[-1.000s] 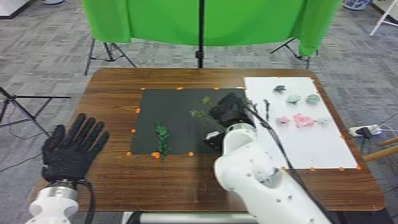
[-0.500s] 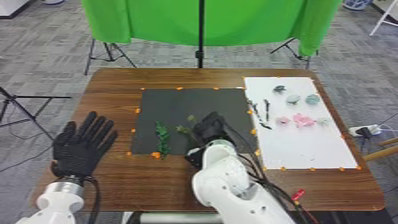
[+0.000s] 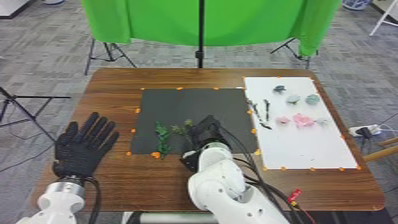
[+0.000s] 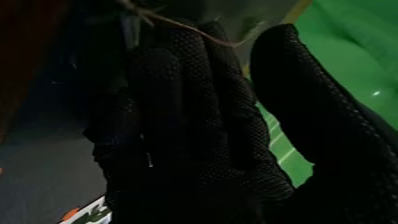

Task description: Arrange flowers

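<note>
- My right hand [image 3: 210, 131] is over the dark mat [image 3: 191, 102], pointing roughly to twelve o'clock; it is partly open, fingers extended and thumb apart.
- A thin stem [image 4: 185, 27] crosses by the fingertips in the wrist view; I can't tell whether it touches them.
- The pale green sprig [image 3: 180, 130] lies just beside that hand, between nine and ten o'clock. I judge this the piece in play, any nudge going toward nine.
- Past it, near nine, the dark green leafy sprig [image 3: 163, 137] runs about twelve to six; a careless sweep could snag the two.
- Toward one to two o'clock on the white board [image 3: 306, 150] are the dark twigs [image 3: 258, 114], then the pink flower [image 3: 304, 120] between two and three.
- My left hand [image 3: 82, 150], spread over the counter [image 3: 115, 187], is farther off, near nine: the right suits this.
</note>
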You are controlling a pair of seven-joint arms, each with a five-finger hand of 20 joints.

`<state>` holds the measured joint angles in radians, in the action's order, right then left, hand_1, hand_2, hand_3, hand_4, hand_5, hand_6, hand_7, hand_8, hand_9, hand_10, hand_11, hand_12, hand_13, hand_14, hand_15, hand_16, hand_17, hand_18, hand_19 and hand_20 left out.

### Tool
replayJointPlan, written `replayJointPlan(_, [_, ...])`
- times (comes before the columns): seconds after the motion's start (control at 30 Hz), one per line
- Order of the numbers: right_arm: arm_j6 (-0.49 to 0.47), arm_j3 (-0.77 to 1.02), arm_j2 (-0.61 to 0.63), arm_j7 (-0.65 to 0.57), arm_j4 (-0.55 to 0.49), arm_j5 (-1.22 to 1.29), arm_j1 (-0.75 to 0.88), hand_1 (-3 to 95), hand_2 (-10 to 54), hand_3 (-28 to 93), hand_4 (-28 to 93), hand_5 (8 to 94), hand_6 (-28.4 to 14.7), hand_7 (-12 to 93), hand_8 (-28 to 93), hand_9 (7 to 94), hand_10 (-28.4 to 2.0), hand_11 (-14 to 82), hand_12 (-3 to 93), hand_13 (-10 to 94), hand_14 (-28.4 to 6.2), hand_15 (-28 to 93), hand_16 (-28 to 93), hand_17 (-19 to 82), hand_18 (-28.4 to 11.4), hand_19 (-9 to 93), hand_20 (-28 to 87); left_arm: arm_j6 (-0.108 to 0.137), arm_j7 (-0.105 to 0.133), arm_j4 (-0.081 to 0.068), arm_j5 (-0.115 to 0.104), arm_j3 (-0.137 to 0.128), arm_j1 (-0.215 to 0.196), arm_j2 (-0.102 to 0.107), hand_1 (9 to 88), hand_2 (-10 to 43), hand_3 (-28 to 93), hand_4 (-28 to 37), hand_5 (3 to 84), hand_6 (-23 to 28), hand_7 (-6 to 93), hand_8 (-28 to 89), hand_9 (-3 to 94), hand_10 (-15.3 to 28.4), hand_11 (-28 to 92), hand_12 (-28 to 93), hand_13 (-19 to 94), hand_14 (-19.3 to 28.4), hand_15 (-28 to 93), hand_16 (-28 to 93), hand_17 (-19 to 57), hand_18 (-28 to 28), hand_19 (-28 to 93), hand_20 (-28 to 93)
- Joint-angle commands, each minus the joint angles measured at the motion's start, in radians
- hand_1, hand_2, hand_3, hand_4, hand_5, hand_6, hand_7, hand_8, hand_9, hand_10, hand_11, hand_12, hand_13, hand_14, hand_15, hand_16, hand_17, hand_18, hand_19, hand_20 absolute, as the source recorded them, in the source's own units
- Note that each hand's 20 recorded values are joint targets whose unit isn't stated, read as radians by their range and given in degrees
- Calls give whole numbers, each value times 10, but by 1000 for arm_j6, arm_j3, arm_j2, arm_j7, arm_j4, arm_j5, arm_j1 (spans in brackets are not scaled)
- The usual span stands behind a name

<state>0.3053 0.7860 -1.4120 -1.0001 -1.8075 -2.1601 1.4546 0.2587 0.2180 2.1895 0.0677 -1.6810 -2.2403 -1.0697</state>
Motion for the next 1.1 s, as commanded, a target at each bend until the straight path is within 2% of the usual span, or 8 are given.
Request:
replayJointPlan(0.03, [-6,-31,43,-3,-33,39,-12,423,-70,781,-212,685,-90,177,-86,722,-202,336,224,618,-191,694,222,366,-274,932,429,3,20,10,5,-17,-36,-11,265,126,779,-282,461,75,90,-78,399,134,155,114,311,139,308,-34,-33,122,231,147])
replayJointPlan(0.2, [-32,-31,61,8,-66,66,-17,411,-64,774,-205,675,-99,143,-104,725,-207,319,217,618,-192,691,219,364,-276,932,428,8,20,9,4,-19,-36,-19,265,126,779,-282,462,76,91,-78,399,134,155,114,311,138,306,-34,-33,122,231,146])
replayJointPlan(0.53, [-61,-4,127,26,-116,54,-41,399,-59,768,-201,658,-127,78,-100,729,-217,282,205,622,-194,679,213,363,-277,932,423,-5,32,13,2,-40,-56,-33,265,128,784,-279,463,76,91,-79,400,134,156,114,312,138,308,-34,-33,122,230,146])
replayJointPlan(0.67, [-102,39,193,55,-128,60,-70,389,-58,762,-197,649,-132,64,-99,732,-218,274,205,624,-198,679,217,362,-280,932,424,-21,40,10,6,-38,-55,-54,265,129,784,-275,464,76,92,-79,400,134,156,114,312,138,310,-34,-33,122,231,146])
replayJointPlan(0.83, [-120,129,326,47,-106,24,-130,388,-60,755,-195,642,-111,71,-91,724,-219,257,205,622,-197,676,218,362,-279,932,422,-30,59,17,14,-55,-76,-64,266,129,782,-275,463,76,92,-79,400,134,158,114,312,138,310,-35,-34,122,231,146])
replayJointPlan(0.93, [-163,169,389,27,-60,16,-164,433,-90,747,-204,668,-85,81,-98,721,-214,228,195,626,-191,663,217,367,-278,932,440,-25,73,16,5,-62,-83,-65,266,129,782,-275,463,76,92,-79,400,134,158,114,312,138,310,-35,-33,122,231,146])
replayJointPlan(1.03, [-195,164,441,27,-8,-8,-193,451,-95,741,-219,684,-83,87,-98,714,-209,217,194,625,-184,660,219,370,-276,932,456,-32,75,21,10,-68,-93,-75,266,129,782,-274,463,76,91,-79,401,134,158,113,312,138,310,-35,-33,122,231,146])
replayJointPlan(1.1, [-172,114,464,39,51,-22,-239,445,-95,720,-239,691,-91,89,-97,711,-208,225,200,612,-189,699,242,371,-275,932,470,-27,70,17,12,-69,-91,-77,267,129,780,-275,463,76,92,-79,401,134,157,113,312,138,309,-35,-33,122,231,146])
